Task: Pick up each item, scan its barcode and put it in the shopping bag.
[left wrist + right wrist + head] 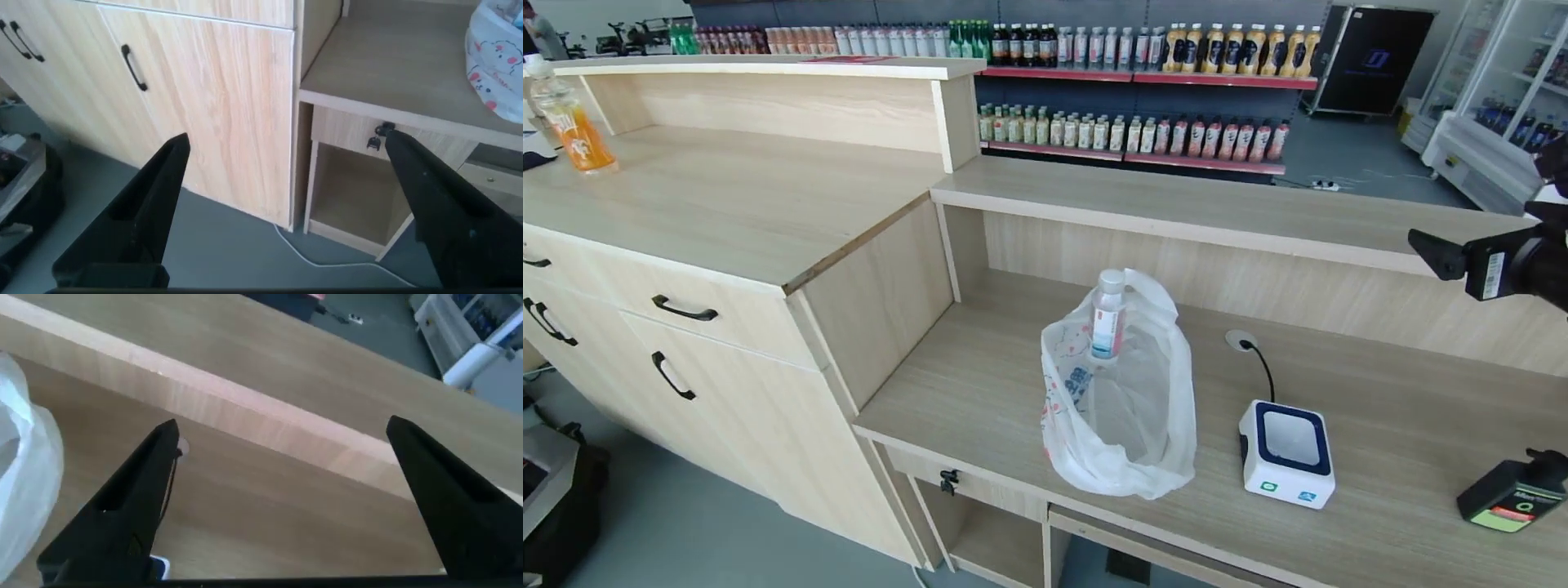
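The left hand (282, 147) hangs lower than the shopping bag (1119, 425) and off to its left, its two dark fingers (147, 204) spread wide with nothing between them. The right hand (282, 437) is held well to the right of the bag and above it, pointing toward the bag's side. Its fingers (131, 498) are likewise parted wide and empty.

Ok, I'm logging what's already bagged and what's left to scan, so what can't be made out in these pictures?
- Head view: the lower half of the clear bottle with a blue-and-white label is veiled by the white plastic shopping bag. Whether anything else lies inside cannot be told.
- Left wrist view: the bag is cut off by the picture's edge.
- Head view: print on the dark bottle with a green label is too small to read.
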Robot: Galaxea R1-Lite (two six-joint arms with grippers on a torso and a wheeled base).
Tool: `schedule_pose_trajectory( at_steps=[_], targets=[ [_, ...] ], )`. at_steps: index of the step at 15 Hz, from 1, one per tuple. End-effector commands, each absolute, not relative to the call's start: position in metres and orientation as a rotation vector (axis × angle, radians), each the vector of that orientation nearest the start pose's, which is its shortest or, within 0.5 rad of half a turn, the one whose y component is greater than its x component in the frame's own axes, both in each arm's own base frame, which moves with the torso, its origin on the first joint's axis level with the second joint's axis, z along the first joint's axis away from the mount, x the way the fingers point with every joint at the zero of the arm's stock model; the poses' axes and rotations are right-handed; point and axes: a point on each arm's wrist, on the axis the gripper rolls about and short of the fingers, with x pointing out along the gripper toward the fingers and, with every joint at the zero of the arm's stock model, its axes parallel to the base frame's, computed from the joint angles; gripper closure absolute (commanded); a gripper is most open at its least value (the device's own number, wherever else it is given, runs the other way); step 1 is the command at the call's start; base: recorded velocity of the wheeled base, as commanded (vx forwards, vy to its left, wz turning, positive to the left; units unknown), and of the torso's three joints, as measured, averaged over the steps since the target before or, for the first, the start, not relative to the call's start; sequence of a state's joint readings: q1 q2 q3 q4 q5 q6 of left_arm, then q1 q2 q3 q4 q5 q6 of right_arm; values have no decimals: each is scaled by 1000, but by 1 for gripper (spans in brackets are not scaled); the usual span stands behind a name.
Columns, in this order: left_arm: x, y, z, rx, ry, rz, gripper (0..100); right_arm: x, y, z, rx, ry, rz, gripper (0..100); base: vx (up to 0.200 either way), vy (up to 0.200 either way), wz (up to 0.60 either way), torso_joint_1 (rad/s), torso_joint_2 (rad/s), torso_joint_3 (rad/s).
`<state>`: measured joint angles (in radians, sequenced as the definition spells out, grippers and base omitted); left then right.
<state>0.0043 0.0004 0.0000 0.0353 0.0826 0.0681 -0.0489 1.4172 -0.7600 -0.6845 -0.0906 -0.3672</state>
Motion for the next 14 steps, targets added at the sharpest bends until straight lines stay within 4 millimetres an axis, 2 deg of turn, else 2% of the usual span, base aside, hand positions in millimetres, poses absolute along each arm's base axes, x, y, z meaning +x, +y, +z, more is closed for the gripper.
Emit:
schedule_pose_trajectory(
  at_steps=[1, 6, 7, 10, 14],
  targets=[
    [-23, 2, 72, 70, 38, 86, 0, 239, -15, 246, -333, 55, -180, 0, 0, 0, -600, 12, 2, 2],
    [-23, 2, 72, 69, 38, 86, 0, 234, -22, 209, -191, 352, -295, 0, 0, 0, -600, 2, 3, 2],
    [-23, 2, 72, 70, 38, 86, 0, 232, -22, 202, -186, 392, -288, 0, 0, 0, 0, 0, 0, 0],
    [-23, 2, 72, 70, 38, 86, 0, 229, -23, 198, -114, 402, -222, 0, 0, 0, 0, 0, 0, 0],
    [-23, 2, 72, 70, 38, 86, 0, 224, -28, 181, -119, 471, -232, 0, 0, 0, 0, 0, 0, 0]
  ],
)
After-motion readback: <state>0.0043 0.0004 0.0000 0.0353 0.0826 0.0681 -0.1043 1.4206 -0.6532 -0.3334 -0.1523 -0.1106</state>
